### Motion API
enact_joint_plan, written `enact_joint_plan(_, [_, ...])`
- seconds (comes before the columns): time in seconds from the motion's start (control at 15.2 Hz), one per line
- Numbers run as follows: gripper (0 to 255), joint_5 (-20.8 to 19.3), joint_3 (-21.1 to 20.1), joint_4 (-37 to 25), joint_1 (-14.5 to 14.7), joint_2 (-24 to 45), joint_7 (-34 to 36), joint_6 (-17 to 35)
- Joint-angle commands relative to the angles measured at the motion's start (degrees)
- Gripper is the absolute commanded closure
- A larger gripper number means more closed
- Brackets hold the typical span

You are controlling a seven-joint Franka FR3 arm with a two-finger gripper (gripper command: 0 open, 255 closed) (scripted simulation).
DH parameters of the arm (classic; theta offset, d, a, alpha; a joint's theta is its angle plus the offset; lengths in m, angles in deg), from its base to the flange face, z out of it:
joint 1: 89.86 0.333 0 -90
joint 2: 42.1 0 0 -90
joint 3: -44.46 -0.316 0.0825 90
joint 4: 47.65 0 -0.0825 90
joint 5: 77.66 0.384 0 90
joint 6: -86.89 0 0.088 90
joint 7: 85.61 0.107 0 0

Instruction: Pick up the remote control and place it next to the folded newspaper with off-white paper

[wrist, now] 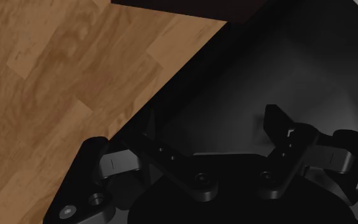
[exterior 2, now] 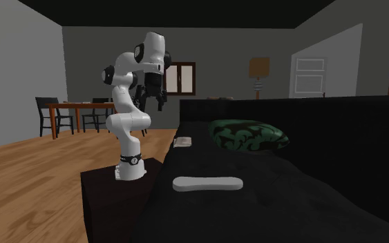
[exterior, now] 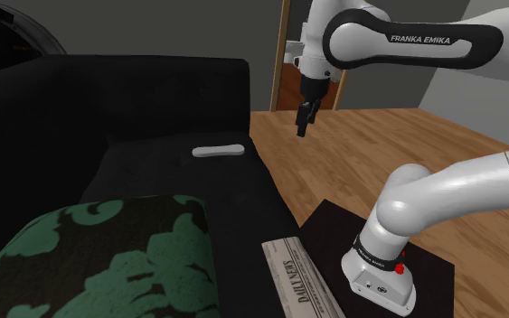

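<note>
**Nothing done yet: the remote lies untouched and our gripper is empty.**

Our gripper (exterior: 305, 119) hangs high over the edge of the black sofa (exterior: 153, 90), where it meets the wooden floor (exterior: 379, 149). Its fingers stand apart with nothing between them, well away from the remote control (exterior: 218, 150). The white remote lies flat on the seat, toward the far end in the shoulder view. The folded newspaper (exterior: 296, 278) lies at the near end, just beside the stand (exterior: 329, 226), with a green-patterned cushion (exterior: 108, 262) to the shoulder view's left of it. We judge that the reach, grasp, carry and placing all remain. We see no container; the sofa seat bears all three things.
</note>
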Motion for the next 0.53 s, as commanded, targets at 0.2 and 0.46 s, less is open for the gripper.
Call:
enact_joint_plan(0.2, [0, -1.10, 1.91, -1.11, 0.48, 5.99, -4.39, 4.94])
enact_joint_plan(0.46, [0, -1.97, 4.08, -3.84, 1.26, 14.54, -10.11, 10.81])
